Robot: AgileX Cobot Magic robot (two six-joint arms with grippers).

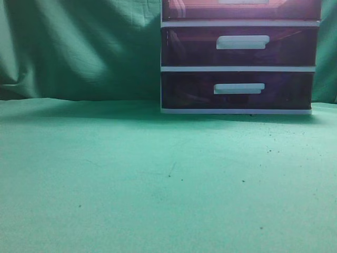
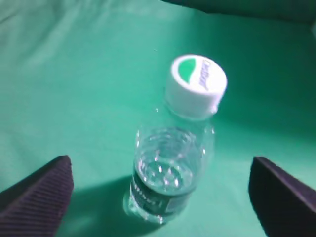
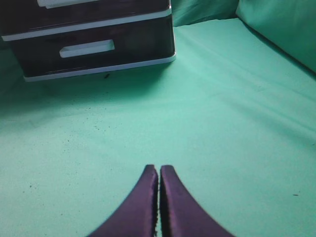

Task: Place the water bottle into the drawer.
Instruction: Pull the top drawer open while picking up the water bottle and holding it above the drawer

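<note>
A clear water bottle point(image 2: 170, 163) with a white and green cap stands upright on the green cloth in the left wrist view. My left gripper point(image 2: 160, 192) is open, its two dark fingers wide apart on either side of the bottle, not touching it. The bottle and both grippers are out of the exterior view. The drawer point(image 1: 241, 9), reddish-purple with a white handle cut off by the frame's top edge, is shut at the top of the unit. My right gripper point(image 3: 159, 170) is shut and empty above the cloth, in front of the unit.
Two darker purple drawers point(image 1: 239, 46) with white handles sit below the top one; the lower ones also show in the right wrist view point(image 3: 89, 47). Green cloth point(image 1: 131, 174) covers the table and hangs as a backdrop. A cloth fold rises at far right point(image 3: 281, 29).
</note>
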